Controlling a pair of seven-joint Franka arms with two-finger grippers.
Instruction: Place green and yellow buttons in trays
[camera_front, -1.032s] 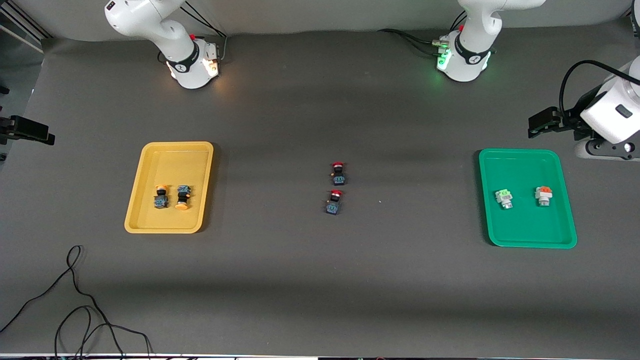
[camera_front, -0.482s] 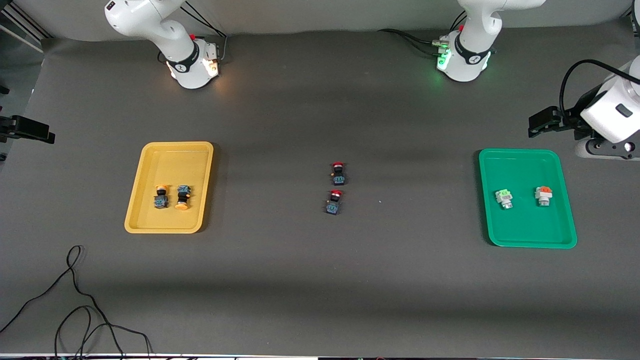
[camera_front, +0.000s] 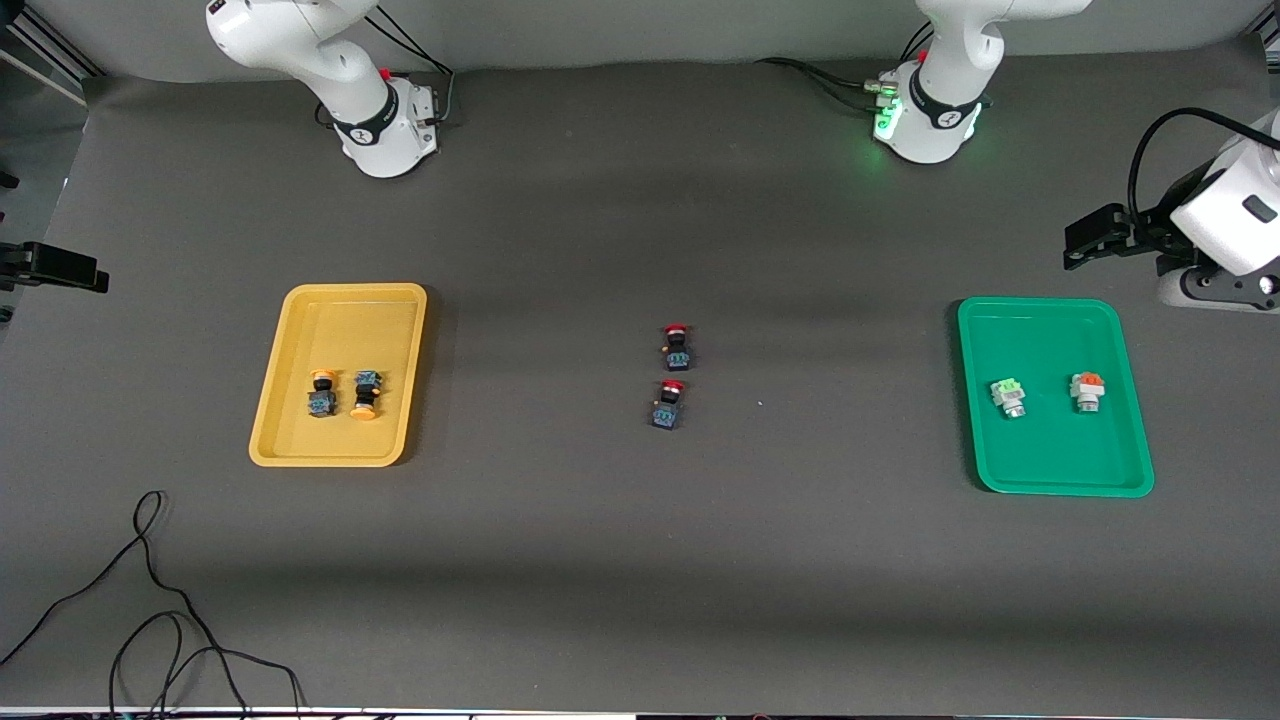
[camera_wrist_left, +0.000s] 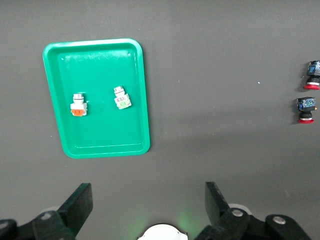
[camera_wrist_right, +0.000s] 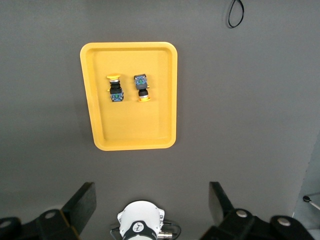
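Both claws spread, empty, up high. Left claw (camera_wrist_left: 145, 210) over green tray (camera_wrist_left: 140, 100), w/ pale-green button (camera_wrist_left: 120, 98) & orange one (camera_wrist_left: 78, 105) in it. Right claw (camera_wrist_right: 150, 212) over yellow tray (camera_wrist_right: 170, 95), 2 yellow buttons (camera_wrist_right: 115, 87) in it. Risk: grabbing red buttons (camera_front: 672, 375) mid-table by mistake.

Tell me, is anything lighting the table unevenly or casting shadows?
Front view: pale and dark bands cross the grey table, and a green glow shines at the left arm's white base. Left wrist view: a faint green glow near that base.
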